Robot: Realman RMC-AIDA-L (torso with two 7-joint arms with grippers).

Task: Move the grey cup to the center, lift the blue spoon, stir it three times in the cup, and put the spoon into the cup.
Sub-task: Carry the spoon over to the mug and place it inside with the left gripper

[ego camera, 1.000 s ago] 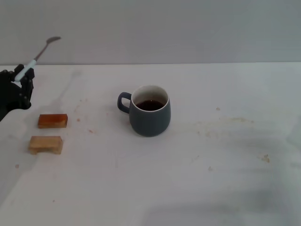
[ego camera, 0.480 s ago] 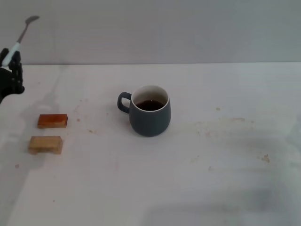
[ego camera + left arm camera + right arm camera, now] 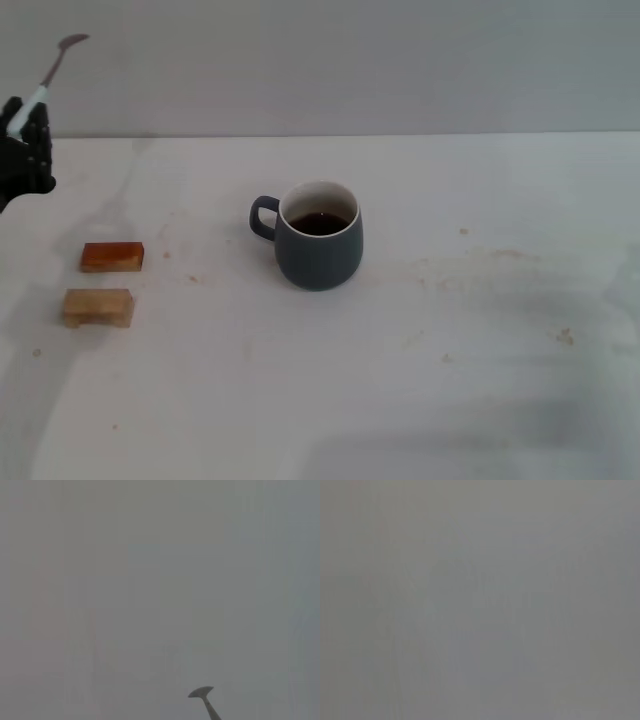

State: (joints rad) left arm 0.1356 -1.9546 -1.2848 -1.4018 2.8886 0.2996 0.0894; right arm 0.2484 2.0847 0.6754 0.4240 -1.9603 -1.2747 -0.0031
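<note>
Blue spoon (image 3: 45, 80) clamped by handle in left gripper (image 3: 22, 125), far left edge, bowl end tilted up and away. Grey cup (image 3: 318, 245) sits mid-table, well off to gripper's right (handle facing gripper). Right gripper out of view, so left does stirring, I'd guess.

A plain grey wall (image 3: 350, 60) runs behind a broad white worktop (image 3: 450, 380), meeting it in a straight line. The surface carries faint brownish smudges and specks, and the light falls soft and even.
</note>
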